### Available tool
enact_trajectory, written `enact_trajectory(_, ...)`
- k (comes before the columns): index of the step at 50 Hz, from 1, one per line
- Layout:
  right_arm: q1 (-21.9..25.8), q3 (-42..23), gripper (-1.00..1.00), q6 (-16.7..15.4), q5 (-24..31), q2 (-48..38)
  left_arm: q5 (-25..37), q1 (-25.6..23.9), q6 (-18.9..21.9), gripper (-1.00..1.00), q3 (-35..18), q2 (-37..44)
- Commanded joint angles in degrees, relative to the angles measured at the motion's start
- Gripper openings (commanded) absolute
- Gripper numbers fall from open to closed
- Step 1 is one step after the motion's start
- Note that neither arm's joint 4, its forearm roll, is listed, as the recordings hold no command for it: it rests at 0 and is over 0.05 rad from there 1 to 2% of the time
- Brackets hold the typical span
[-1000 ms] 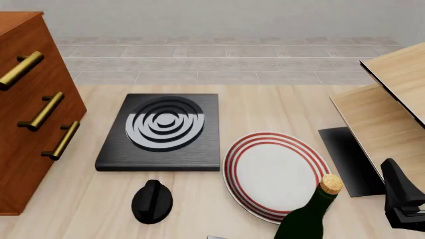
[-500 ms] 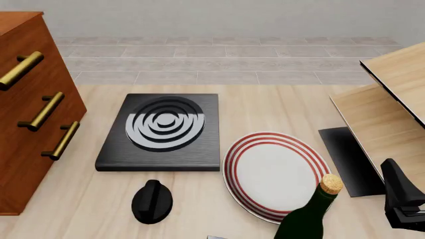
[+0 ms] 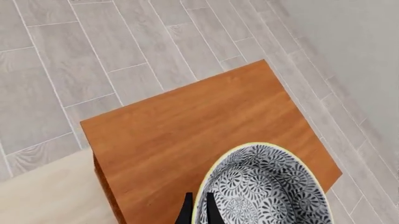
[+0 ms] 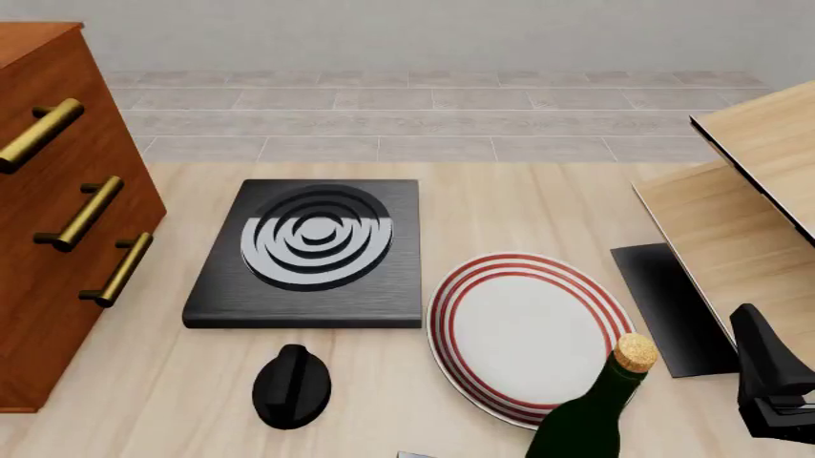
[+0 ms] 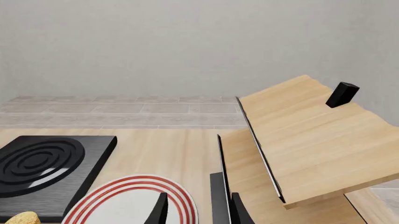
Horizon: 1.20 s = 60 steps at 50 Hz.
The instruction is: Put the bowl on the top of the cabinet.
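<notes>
In the left wrist view the blue-patterned white bowl (image 3: 265,189) sits over one side of the cabinet's (image 3: 187,130) reddish-brown top. I cannot tell whether it rests on the wood or hangs just above it. My left gripper (image 3: 197,211) is shut on the bowl's pale rim, one dark finger on each side. The front view shows the cabinet (image 4: 57,248) at the far left with its brass handles; the bowl and left gripper are outside that view. My right gripper (image 4: 768,372) stands open and empty at the table's near right, its fingers (image 5: 160,209) apart.
A black hob plate (image 4: 305,253) lies mid-table, with a black knob (image 4: 292,385) in front of it. A red-ringed plate (image 4: 529,329) and a corked green bottle (image 4: 596,408) are near the right gripper. A pale wood shelf unit (image 4: 751,191) fills the right side.
</notes>
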State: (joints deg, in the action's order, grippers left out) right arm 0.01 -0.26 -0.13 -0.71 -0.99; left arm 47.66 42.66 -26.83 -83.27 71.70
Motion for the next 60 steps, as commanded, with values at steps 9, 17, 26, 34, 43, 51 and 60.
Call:
enact_trajectory(9,0.00,0.00,1.00,0.00,0.00,0.00,-2.22,-1.01,-1.04,-1.00,3.95,0.84)
enact_trajectory(17,0.01,0.00,1.00,0.00,0.01,0.01,-2.79,0.62,-4.30,1.00,6.01,-0.52)
enact_trajectory(26,0.00,0.00,1.00,-0.01,0.00,-0.01,-3.01,0.52,-4.34,1.00,6.11,-0.68)
enact_trajectory(34,0.00,0.00,1.00,0.00,0.00,0.00,-2.81,0.26,-4.26,1.00,5.58,-1.35)
enact_trajectory(43,0.00,0.00,1.00,0.00,0.00,0.01,-2.60,0.00,-4.15,1.00,4.82,-2.71)
enact_trajectory(51,0.00,0.00,1.00,0.00,0.00,0.01,-2.94,-0.41,-4.09,1.00,4.72,-3.34)
enact_trajectory(60,-0.01,0.00,1.00,-0.02,0.00,0.00,-3.08,-0.68,-4.28,1.00,4.33,-4.98)
